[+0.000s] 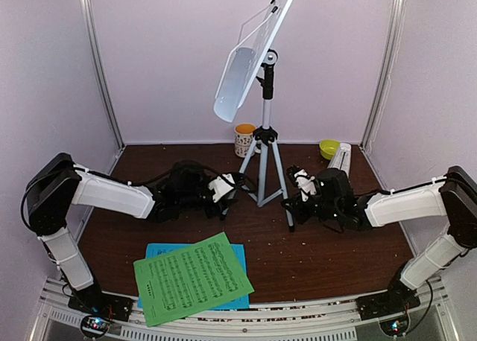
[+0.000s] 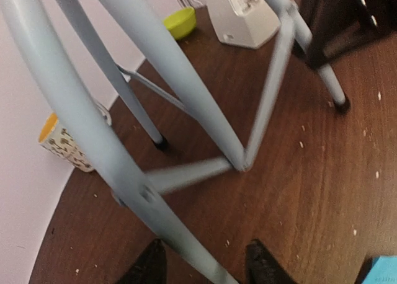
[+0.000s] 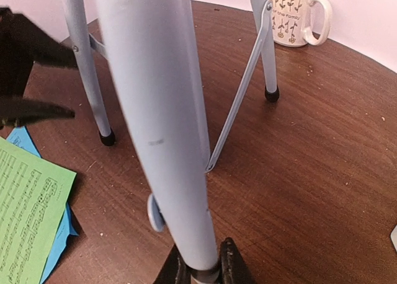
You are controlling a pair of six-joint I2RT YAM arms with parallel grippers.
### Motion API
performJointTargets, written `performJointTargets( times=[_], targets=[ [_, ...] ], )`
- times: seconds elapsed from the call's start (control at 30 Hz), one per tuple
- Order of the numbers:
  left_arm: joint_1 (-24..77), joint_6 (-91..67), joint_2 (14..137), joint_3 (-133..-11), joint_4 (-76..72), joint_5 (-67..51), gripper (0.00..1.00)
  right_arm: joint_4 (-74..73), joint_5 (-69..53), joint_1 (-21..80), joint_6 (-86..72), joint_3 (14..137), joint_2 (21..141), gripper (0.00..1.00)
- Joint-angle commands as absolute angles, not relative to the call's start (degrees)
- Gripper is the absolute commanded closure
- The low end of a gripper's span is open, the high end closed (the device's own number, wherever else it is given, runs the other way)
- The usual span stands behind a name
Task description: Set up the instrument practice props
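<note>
Right tool (image 3: 203, 268) grips one leg of the music stand (image 1: 250, 65), upright in the middle of the desk (image 1: 335, 252), and left tool (image 2: 206, 265) is open around another leg; positioning seems nearly done, so next calls for letting go without tipping it.

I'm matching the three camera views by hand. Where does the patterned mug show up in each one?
Top external: the patterned mug stands at the back wall, just left of the tripod.
Left wrist: at the left edge, mid-height, partly behind a tripod leg.
Right wrist: at the top, right of centre, handle to the right.
Shared landmark: the tripod's grey legs, seen in all three.
</note>
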State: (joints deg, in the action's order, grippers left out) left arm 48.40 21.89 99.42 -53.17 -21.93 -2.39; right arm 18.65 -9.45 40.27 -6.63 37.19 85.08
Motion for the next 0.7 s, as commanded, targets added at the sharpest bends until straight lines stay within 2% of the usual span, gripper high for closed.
performJointTargets(
  times=[0.0,0.03,0.1,0.23,0.67],
  targets=[
    [48.08,20.9,100.64,-49.19,-18.86,-6.91,0.45,20.89,-7.1,38.35,-11.64,38.61,86.39,1.0],
    [47.96,20.1,100.67,-48.47,-19.62,-7.17,0.4,21.04,-7.73,38.4,-11.54,38.63,86.66,1.0],
    [47.64,18.51,101.08,-47.69,-21.01,-7.4,0.37,21.43,-8.76,38.41,-11.2,38.6,87.23,1.0],
    [46.21,15.95,102.11,-48.11,-22.93,-7.28,0.36,21.42,-9.56,38.5,-10.53,38.43,87.72,1.0],
    [41.42,15.31,103.65,-54.19,-22.74,-17.42,0.33,17.09,-8.2,39.67,-7.02,40.75,86.88,1.0]
  ],
)
